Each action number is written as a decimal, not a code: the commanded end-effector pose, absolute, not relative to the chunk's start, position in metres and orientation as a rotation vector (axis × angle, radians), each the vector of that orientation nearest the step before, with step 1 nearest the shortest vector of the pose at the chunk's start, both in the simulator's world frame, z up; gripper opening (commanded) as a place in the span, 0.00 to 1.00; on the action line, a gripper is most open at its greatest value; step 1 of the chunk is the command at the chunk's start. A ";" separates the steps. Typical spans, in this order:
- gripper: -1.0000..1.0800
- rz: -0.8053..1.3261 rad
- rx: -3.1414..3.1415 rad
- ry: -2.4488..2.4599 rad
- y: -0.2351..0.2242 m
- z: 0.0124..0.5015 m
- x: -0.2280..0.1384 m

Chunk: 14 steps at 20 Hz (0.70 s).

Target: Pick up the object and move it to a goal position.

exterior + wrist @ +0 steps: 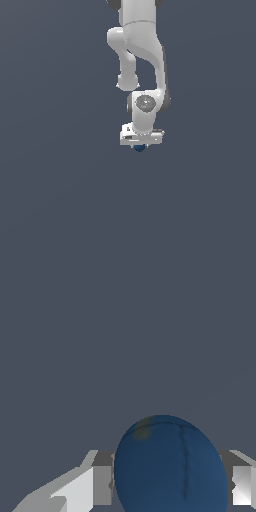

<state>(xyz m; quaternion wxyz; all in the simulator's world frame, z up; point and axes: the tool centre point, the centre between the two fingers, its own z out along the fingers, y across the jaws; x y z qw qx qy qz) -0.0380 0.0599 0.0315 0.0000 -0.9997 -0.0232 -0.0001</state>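
Note:
The dark blue ball [139, 147] shows just under the white gripper [140, 146] in the exterior view, mostly hidden by the hand. In the wrist view the ball [172, 466] fills the space between the two grey fingers [102, 483], which press on its two sides. The gripper is shut on the ball. The arm hangs down from the top of the exterior view with the hand pointing down.
A plain dark grey surface [60, 190] fills both views. No other objects, edges or goal marker show.

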 end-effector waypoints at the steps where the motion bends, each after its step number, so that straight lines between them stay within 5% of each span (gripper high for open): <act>1: 0.00 0.000 -3.141 -0.073 0.060 0.031 -0.038; 14: 0.00 -0.001 -3.141 -0.073 0.063 0.072 -0.039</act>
